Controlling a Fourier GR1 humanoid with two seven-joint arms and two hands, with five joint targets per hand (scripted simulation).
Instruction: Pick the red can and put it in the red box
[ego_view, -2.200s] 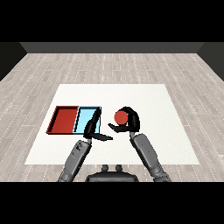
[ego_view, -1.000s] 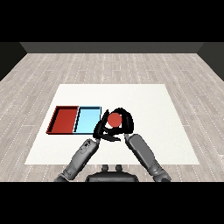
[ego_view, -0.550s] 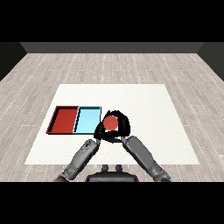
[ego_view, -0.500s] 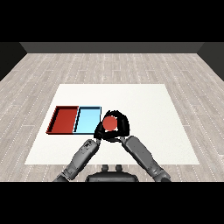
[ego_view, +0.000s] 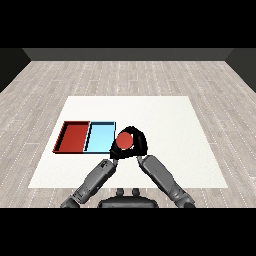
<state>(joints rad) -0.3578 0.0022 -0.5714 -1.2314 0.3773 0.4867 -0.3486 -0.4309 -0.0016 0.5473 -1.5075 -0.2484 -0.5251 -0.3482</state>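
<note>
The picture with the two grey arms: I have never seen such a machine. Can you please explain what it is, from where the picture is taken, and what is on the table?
This is a humanoid robot, seen from its own head, looking down across a white table. The two grey forearms entering from below are its own. Its right hand is curled round a red can. The left hand is close beside the can; whether it touches it is unclear. On the table lie two trays side by side: a red tray and a light blue tray. The can sits just right of the blue tray.
</note>
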